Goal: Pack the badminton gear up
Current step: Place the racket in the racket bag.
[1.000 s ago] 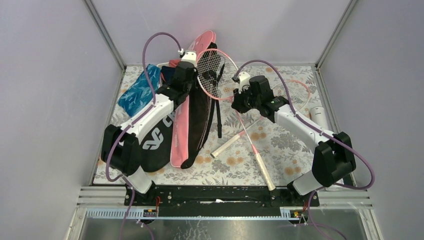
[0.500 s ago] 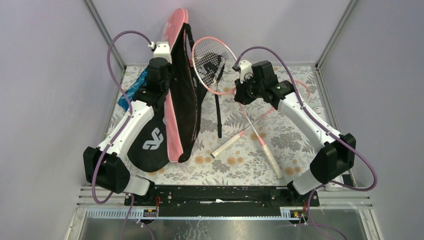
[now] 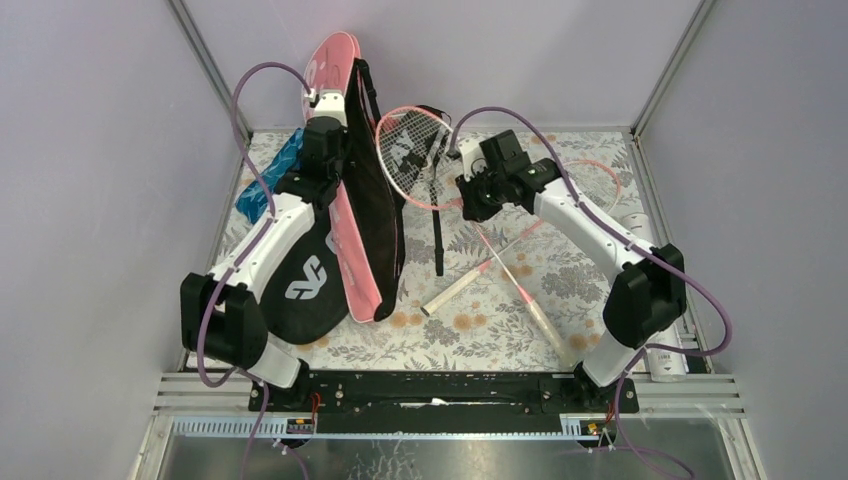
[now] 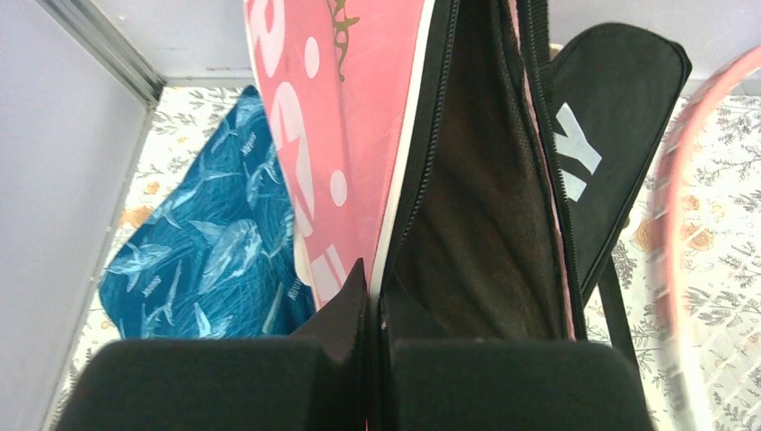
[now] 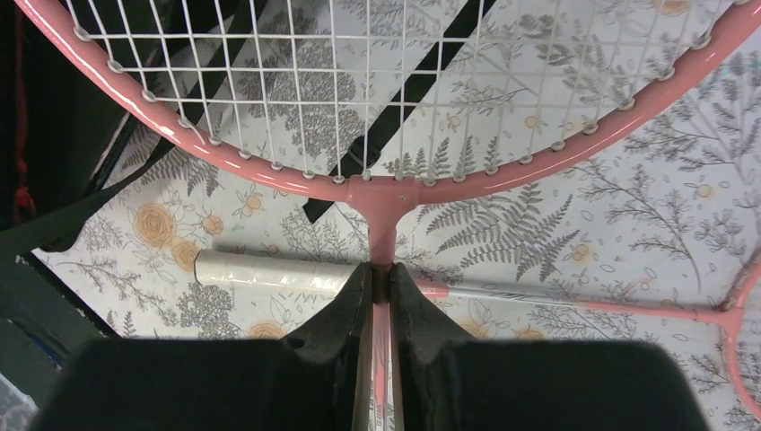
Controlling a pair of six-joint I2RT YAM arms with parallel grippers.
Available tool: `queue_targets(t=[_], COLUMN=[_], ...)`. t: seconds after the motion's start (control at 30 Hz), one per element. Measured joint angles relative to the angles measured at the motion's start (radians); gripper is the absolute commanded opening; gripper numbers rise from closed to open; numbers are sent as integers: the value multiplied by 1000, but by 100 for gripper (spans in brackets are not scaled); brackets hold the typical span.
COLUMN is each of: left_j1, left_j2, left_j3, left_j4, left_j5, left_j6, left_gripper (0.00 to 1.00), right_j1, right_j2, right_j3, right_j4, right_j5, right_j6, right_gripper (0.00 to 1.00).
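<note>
My left gripper (image 3: 335, 180) is shut on the open edge of the pink "SPORT" bag (image 3: 335, 75) and holds it up on its side. The left wrist view shows the fingers (image 4: 354, 296) pinching the pink flap (image 4: 332, 108) beside the bag's dark open inside (image 4: 485, 224). My right gripper (image 3: 472, 205) is shut on the shaft of a pink racket (image 5: 386, 193), just below its head. The head (image 3: 412, 155) hangs right of the bag's opening. A second pink racket lies on the table, white handle (image 5: 269, 272) toward me. The black bag (image 3: 300, 290) lies under my left arm.
A blue shark-print cloth (image 4: 206, 242) lies at the back left. A black strap (image 3: 437, 235) lies on the floral table cover. Another black cover with white letters (image 4: 610, 153) stands behind the pink bag. A white tube (image 3: 668, 358) pokes out by the right arm's base.
My left gripper has lifted the pink bag upright and opened it. My right gripper has kept the pink racket's head right of the bag's opening.
</note>
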Motion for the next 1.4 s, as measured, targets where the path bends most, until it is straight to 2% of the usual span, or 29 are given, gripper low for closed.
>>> queue_targets(t=[0.2,0.53,0.73,1.03,1.4], left_j1=[0,-18,-66,-98,-113], left_j2=[46,86,86,84,72], left_j3=[-1,-2,-18,-90,-194], left_j4=[0,0,0,18,116], left_j5=[31,85,122,281,480], left_j6=[-30,-79,-98,-219,-404], left_gripper=[0,0,0,0,0], right_j1=[77,197,241,253,224], right_j2=[16,64,108,137,171], right_j3=[-61,-110,-108,-49,89], right_j4=[8,41,59,69,105], right_j5=[62,305,431,407,344], right_j6=[-3,-23,-42,-10,179], right_gripper=[0,0,0,0,0])
